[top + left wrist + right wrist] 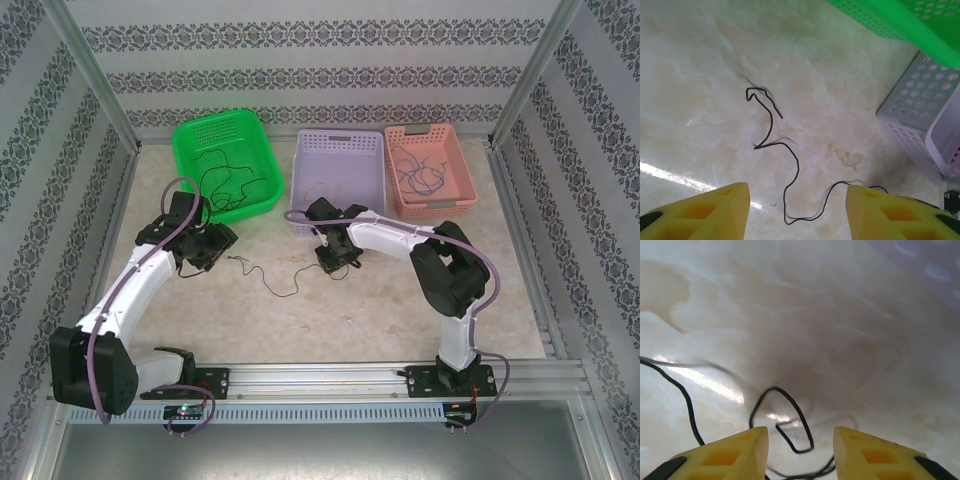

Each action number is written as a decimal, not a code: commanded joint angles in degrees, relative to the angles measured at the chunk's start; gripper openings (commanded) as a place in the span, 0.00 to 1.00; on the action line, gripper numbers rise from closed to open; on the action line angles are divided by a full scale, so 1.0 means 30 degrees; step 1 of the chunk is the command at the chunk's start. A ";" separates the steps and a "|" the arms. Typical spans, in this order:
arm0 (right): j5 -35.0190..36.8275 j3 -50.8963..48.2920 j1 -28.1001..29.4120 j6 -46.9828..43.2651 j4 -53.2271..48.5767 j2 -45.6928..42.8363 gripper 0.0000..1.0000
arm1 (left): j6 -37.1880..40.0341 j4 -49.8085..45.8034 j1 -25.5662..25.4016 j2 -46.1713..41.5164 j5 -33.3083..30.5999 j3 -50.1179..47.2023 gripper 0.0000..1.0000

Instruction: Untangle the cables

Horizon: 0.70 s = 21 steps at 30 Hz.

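Note:
A thin black cable (270, 288) lies squiggled on the marble-look table between my two grippers. My left gripper (203, 250) hovers over its left part. In the left wrist view that gripper (797, 215) is open, and the cable (798, 167) curls across the table between the yellow fingers (720, 212), running behind the right one without being pinched. My right gripper (336, 258) is low over the strand's other end. Its jaws (800, 455) stand open around a small loop of the cable (803, 418), which touches neither finger.
A green basket (190, 135) at the back left holds black cables (225, 180). A lavender basket (340, 140) stands just behind my right gripper. A salmon basket (432, 130) at the back right holds a blue cable (420, 172). Patterned walls enclose the table.

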 commanded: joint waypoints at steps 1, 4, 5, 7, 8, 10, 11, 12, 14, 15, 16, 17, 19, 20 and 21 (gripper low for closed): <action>0.0365 0.0539 0.0204 0.0171 0.0088 0.0594 0.35 | 0.0500 -0.0812 -0.0031 -0.0582 0.0208 -0.0349 0.54; 0.0344 0.0319 0.0375 0.0279 0.0186 0.0564 0.13 | 0.0509 -0.0917 -0.0038 -0.0753 0.0230 -0.0445 0.54; 0.0631 0.0170 0.0487 0.0297 0.0182 0.0250 0.04 | 0.0509 -0.0973 -0.0038 -0.0817 0.0239 -0.0425 0.54; 0.1135 -0.0429 0.0705 0.0290 0.0421 -0.0996 0.00 | 0.0498 -0.1030 -0.0038 -0.1014 0.0243 -0.0444 0.54; 0.1408 -0.0696 0.0763 0.0263 0.0422 -0.1909 0.00 | 0.0509 -0.1022 -0.0037 -0.1181 0.0217 -0.0458 0.54; 0.1848 -0.1007 0.0908 0.0234 0.0323 -0.3822 0.00 | 0.0531 -0.0980 -0.0038 -0.1432 0.0114 -0.0616 0.54; 0.2092 -0.1074 0.0952 0.0184 0.0158 -0.4904 0.00 | 0.0483 -0.0976 -0.0023 -0.1556 0.0033 -0.0700 0.55; 0.2269 -0.1106 0.0959 0.0146 -0.0012 -0.5976 0.00 | 0.0409 -0.0992 -0.0038 -0.1680 -0.0016 -0.0815 0.55; 0.2515 -0.0976 0.0992 0.0118 -0.0434 -0.7935 0.00 | 0.0241 -0.0875 -0.0038 -0.1969 -0.0175 -0.1039 0.56; 0.2574 -0.0930 0.0958 0.0086 -0.0641 -0.8854 0.00 | 0.0118 -0.0737 -0.0038 -0.2138 -0.0223 -0.1176 0.56; 0.2684 -0.0858 0.0968 0.0127 -0.0930 -0.9601 0.00 | 0.0030 -0.0616 -0.0038 -0.2248 -0.0268 -0.1292 0.56; 0.2902 -0.0786 0.0928 0.0262 -0.1359 -1.0323 0.00 | -0.0064 -0.0430 -0.0023 -0.2362 -0.0301 -0.1400 0.56; 0.3096 -0.0832 0.0642 0.0540 -0.2153 -1.1507 0.00 | -0.0272 -0.0132 -0.0038 -0.2379 -0.0205 -0.1603 0.57; 0.3103 -0.1040 0.0457 0.0737 -0.2446 -1.2151 0.00 | -0.0359 -0.0016 -0.0034 -0.2321 -0.0121 -0.1668 0.58; 0.3127 -0.1291 0.0271 0.0912 -0.2608 -1.2712 0.00 | -0.0413 0.0086 -0.0049 -0.2219 -0.0049 -0.1718 0.57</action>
